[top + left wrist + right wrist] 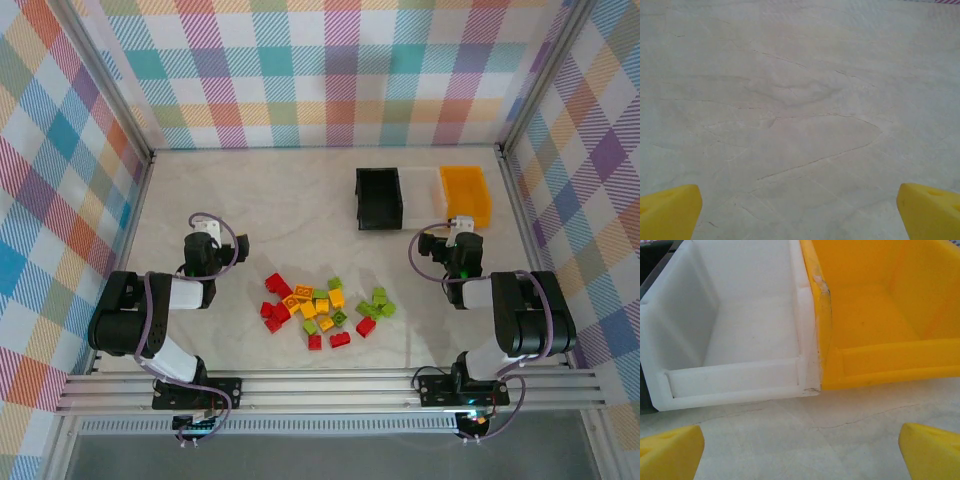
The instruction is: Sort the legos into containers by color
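Observation:
Several small legos [325, 309] in red, yellow-orange and lime green lie scattered at the table's near middle. At the back right stand three containers in a row: a black bin [379, 197], a white bin [421, 186] [735, 325] and an orange bin [466, 193] [880, 310]. Both look empty in the right wrist view. My left gripper [206, 226] [800, 212] is open over bare table, left of the bricks. My right gripper [461, 224] [800, 452] is open just in front of the white and orange bins, holding nothing.
Checked walls enclose the table [280, 200] on three sides, with metal frame posts at the corners. A rail [330, 385] runs along the near edge, where both arm bases are bolted. Bare marble-look surface lies behind the left gripper.

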